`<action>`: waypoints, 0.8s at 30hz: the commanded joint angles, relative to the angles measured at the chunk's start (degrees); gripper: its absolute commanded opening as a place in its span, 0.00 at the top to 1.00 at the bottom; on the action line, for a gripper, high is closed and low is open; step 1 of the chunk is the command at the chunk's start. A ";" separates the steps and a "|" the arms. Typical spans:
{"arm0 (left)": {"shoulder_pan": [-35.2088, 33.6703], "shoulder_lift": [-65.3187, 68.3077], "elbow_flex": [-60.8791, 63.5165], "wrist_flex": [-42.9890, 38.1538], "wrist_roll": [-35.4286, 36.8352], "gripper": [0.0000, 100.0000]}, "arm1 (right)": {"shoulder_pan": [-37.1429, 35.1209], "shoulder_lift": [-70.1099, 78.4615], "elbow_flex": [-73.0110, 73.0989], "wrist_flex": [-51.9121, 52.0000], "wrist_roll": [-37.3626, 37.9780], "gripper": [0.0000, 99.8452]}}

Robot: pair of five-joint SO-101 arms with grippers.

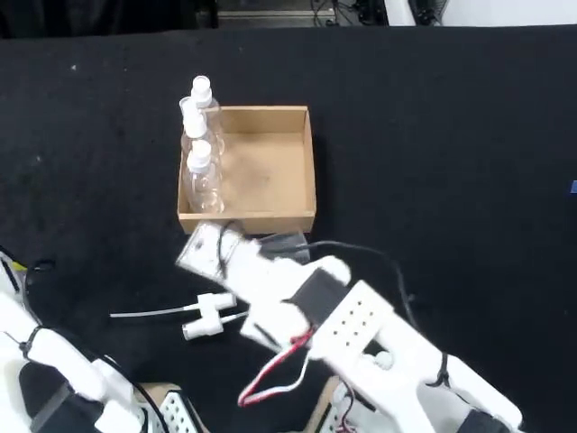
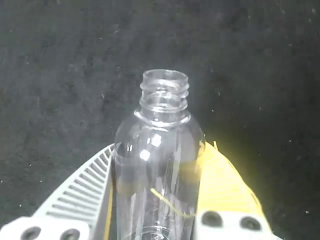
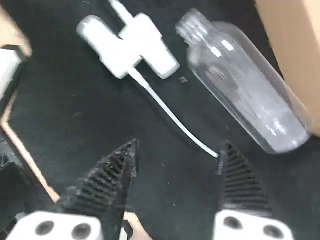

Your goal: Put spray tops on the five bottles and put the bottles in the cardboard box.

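My left gripper (image 2: 157, 162) is shut on a clear bottle (image 2: 164, 107) with an open threaded neck and no top, held over the black table. My right gripper (image 3: 180, 147) hangs open above the table, its black fingers (image 3: 115, 172) holding nothing. Just beyond it a second uncapped clear bottle (image 3: 245, 95) lies on its side against the cardboard box (image 3: 295, 40). Two white spray tops (image 3: 142, 45) with long dip tubes lie by that bottle's neck. In the high view the spray tops (image 1: 209, 311) lie in front of the cardboard box (image 1: 270, 216), which holds three capped bottles (image 1: 200, 153) along one side.
The right arm (image 1: 361, 329) stretches from the near edge toward the box front, with a red cable loop (image 1: 270, 379) hanging under it. The left arm (image 1: 63, 374) sits at the near corner. Black cloth (image 1: 451, 144) covers the table around the box.
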 commanded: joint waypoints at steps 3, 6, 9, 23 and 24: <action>-5.67 5.80 -9.71 -0.97 0.97 0.97 | -5.98 3.30 -4.35 -4.48 0.62 0.85; -9.71 10.99 -14.90 -0.97 0.97 0.97 | -9.41 8.48 -4.79 -8.26 0.62 0.84; -13.05 14.86 -19.82 1.23 0.79 0.97 | -13.54 13.76 -6.81 -9.85 0.62 0.81; -19.03 28.66 -38.55 9.93 0.62 0.97 | -16.79 33.27 -14.37 -14.24 3.08 0.74; -19.03 29.01 -38.90 9.93 0.62 0.97 | -17.23 33.63 -13.85 -15.82 3.08 0.74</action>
